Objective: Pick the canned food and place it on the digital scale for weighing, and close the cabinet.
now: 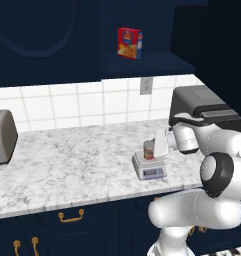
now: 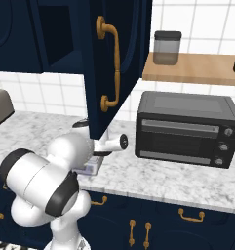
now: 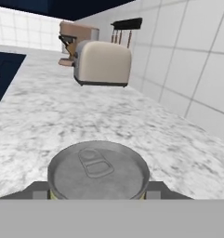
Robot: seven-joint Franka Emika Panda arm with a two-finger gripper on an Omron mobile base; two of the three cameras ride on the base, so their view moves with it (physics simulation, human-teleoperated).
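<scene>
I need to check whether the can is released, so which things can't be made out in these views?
- Right base view: the cabinet door and the arm hide the canned food; of the digital scale only a corner shows.
- Left base view: the hand covers its contact with the canned food.
- Hand view: fingertips cut off at the bottom edge.

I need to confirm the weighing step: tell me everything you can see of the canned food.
The canned food is a small cylindrical tin with a red label, a yellow-green band and a silvery metal top with a pull-tab. It stands upright on the digital scale, on the marble counter to the left of the toaster oven. The gripper sits against its right side; in the hand view its fingers flank the tin closely.
</scene>
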